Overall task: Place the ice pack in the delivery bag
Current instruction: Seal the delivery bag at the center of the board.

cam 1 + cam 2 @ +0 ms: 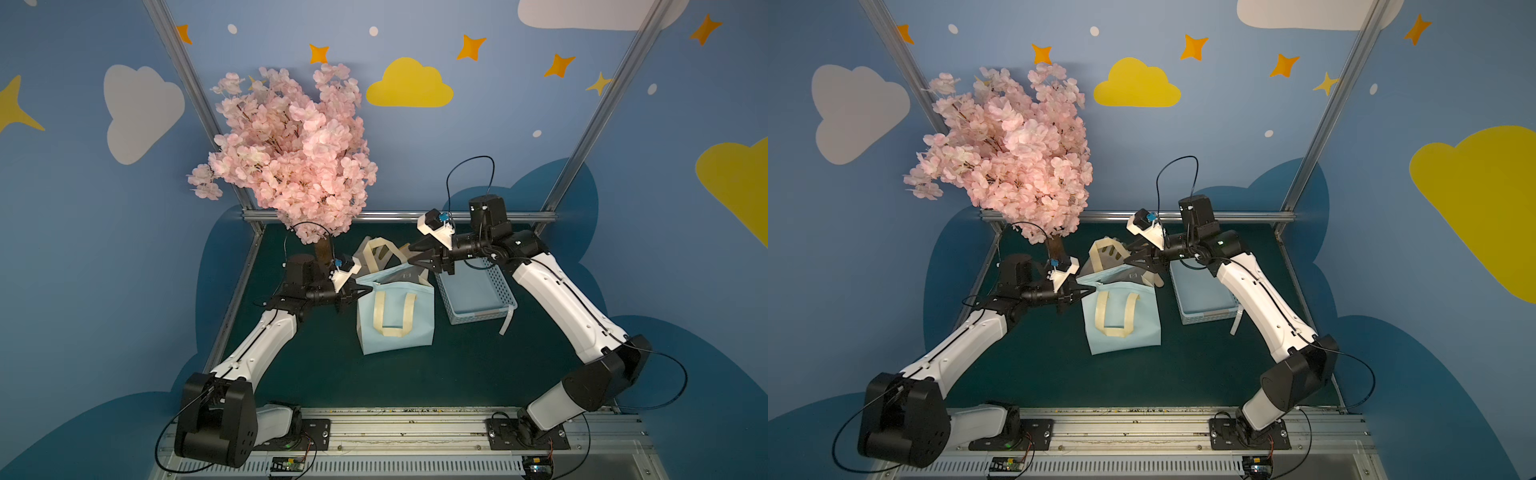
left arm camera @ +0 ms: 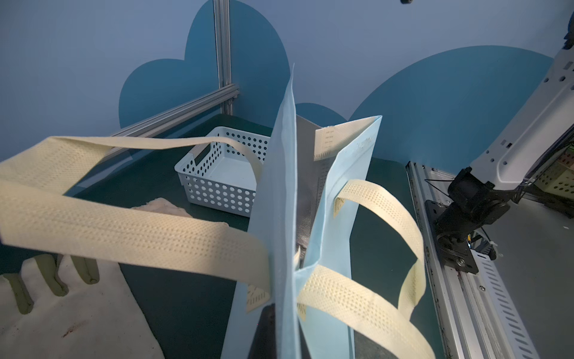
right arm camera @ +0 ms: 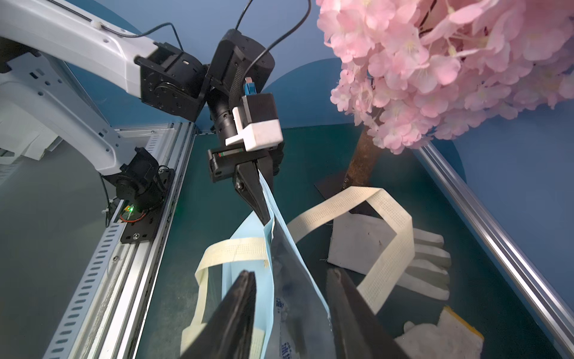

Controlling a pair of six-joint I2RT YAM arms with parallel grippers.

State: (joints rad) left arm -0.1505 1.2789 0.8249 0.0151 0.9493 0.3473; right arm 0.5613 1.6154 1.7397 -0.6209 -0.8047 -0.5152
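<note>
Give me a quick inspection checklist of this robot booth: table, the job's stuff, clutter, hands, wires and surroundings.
Surface: dark green mat, no spills seen.
Job's things: delivery bag upright, mouth open; the printed pouch inside it looks like the ice pack.
Clutter: perforated basket beside the bag; gloves on the mat near the blossom tree.
End effectors: left end effector shut on the bag's rim; right end effector open over the bag's mouth.
Cables: black cable loops above the right arm; no snag seen.
Surroundings: blue walls with clouds and stars; aluminium frame.
</note>
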